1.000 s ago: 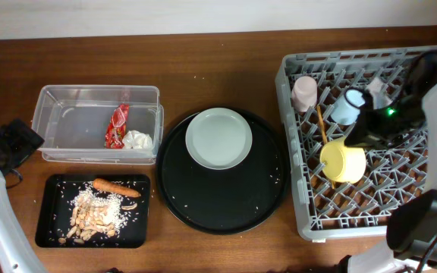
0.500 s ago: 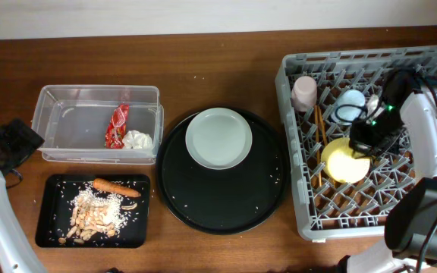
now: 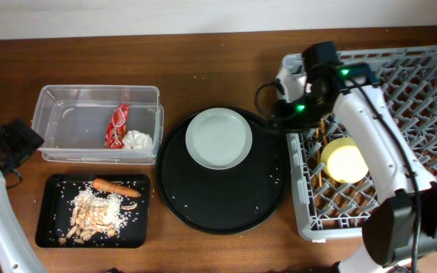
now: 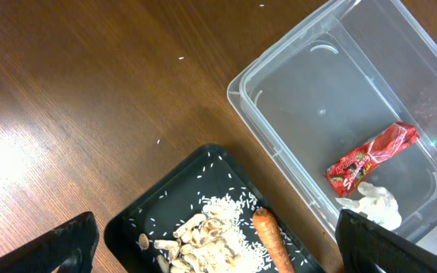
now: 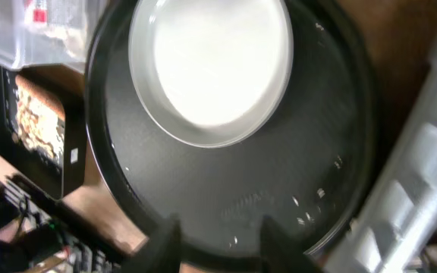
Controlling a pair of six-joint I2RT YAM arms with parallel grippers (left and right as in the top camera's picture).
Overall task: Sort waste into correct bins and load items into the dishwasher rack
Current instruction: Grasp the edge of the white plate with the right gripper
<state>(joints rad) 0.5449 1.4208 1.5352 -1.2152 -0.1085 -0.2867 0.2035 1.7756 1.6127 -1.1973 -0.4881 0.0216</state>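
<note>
Near the counter's left edge, the left gripper [image 4: 218,249] hangs spread open beside the clear tub [image 4: 332,98], which holds the red wrapper [image 4: 370,158] and tissue [image 4: 375,205]. Mid-counter, the grey plate [image 3: 218,138] lies just left of the right gripper [image 5: 218,241], whose 2 fingers are parted and empty. Only the overhead view shows the yellow bowl [image 3: 344,161] in the rack [image 3: 431,83].

Overhead straight down, wide; left wrist over clear tub [image 4: 317,114], right wrist close over plate [image 5: 211,64]; both in overhead

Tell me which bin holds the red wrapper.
The clear plastic tub: the red wrapper lies in it beside the white tissue. The shallow black tray holds the carrot stick and scraps.
</note>
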